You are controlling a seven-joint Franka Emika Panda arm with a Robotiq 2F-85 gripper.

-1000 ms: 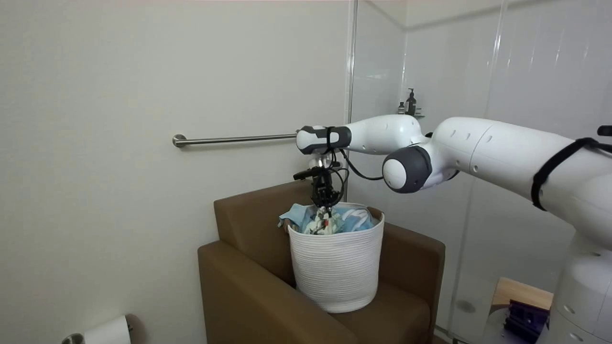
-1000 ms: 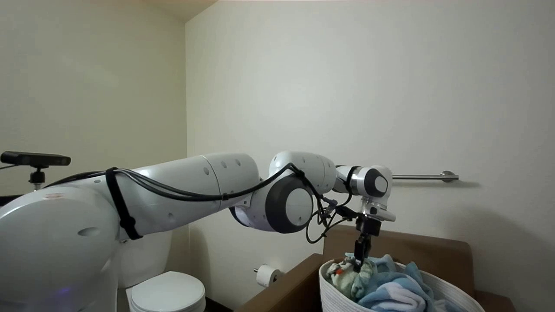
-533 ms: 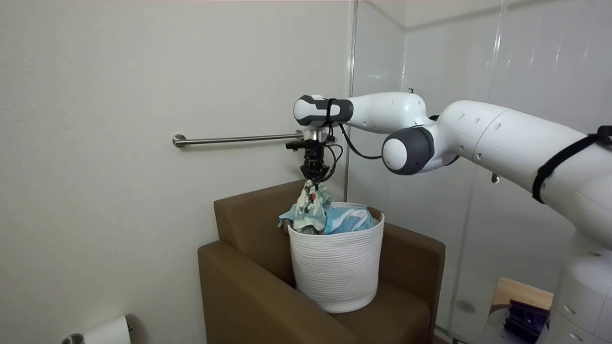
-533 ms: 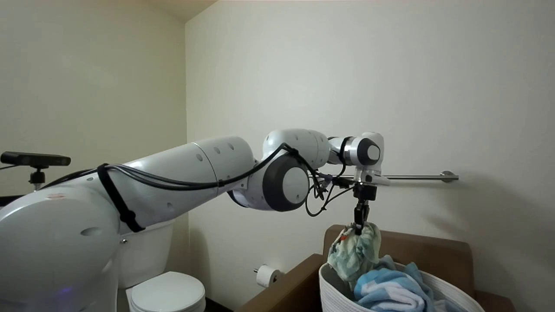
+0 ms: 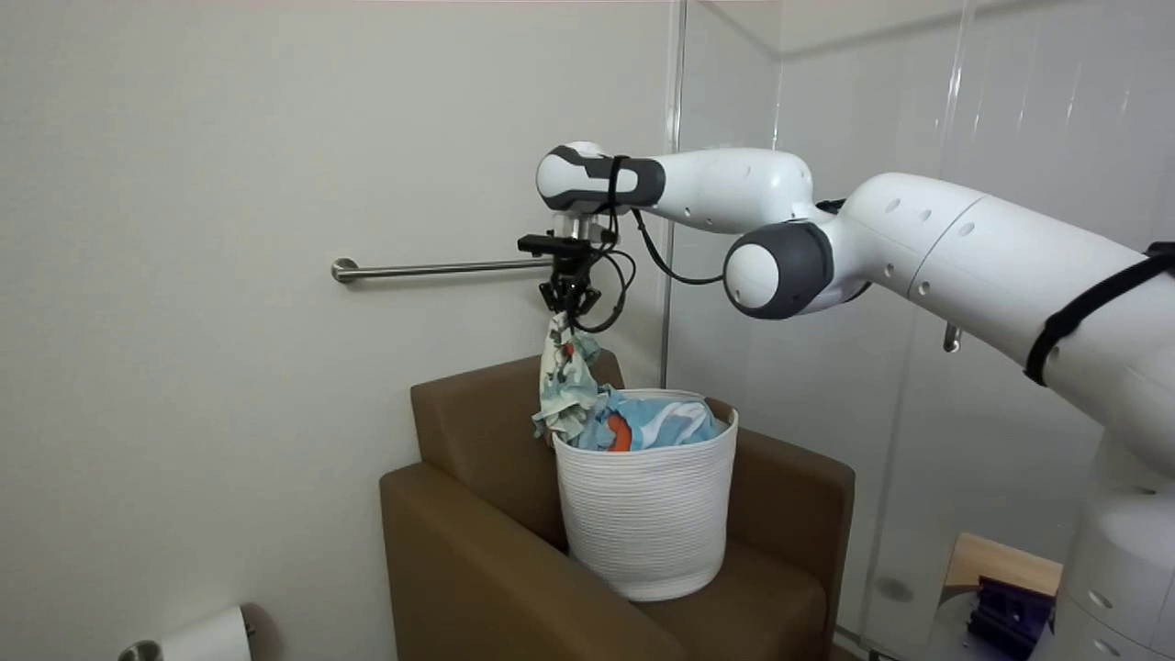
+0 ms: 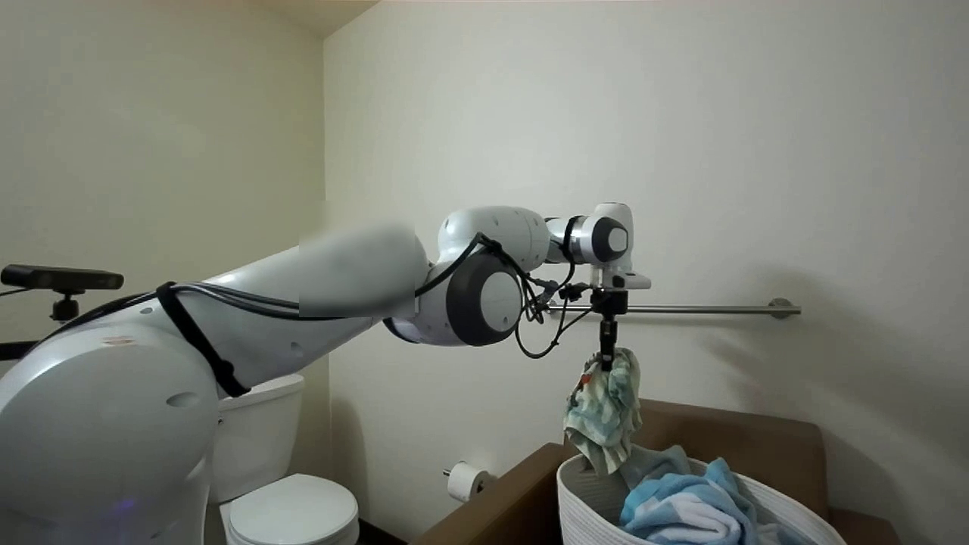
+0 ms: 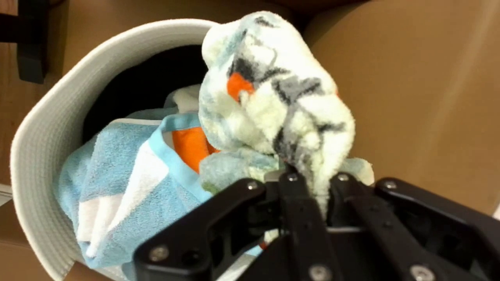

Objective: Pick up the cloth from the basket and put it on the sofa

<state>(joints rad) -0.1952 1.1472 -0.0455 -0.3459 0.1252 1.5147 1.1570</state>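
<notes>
Cloth (image 6: 603,415) higher, pendent from the hand (image 6: 607,365)

Both exterior views dim, flat. In an exterior view, soft shadow on wall (image 6: 666,151) at 4 o'clock, smeared patch over arm (image 6: 363,265) at 9. In an exterior view, glare streaks glossy panel (image 5: 1001,138) at 2. Wrist view reads warmer, brighter; basket (image 7: 35,156) hollow goes black at 10, cloth (image 7: 273,101) whites nearly blown out.

In both exterior views the white arm (image 5: 904,240) reaches outward, bent midway, its wrist (image 5: 595,180) directly above the black gripper (image 6: 607,363), which points downward. The jaws are pinched nearly together.
</notes>
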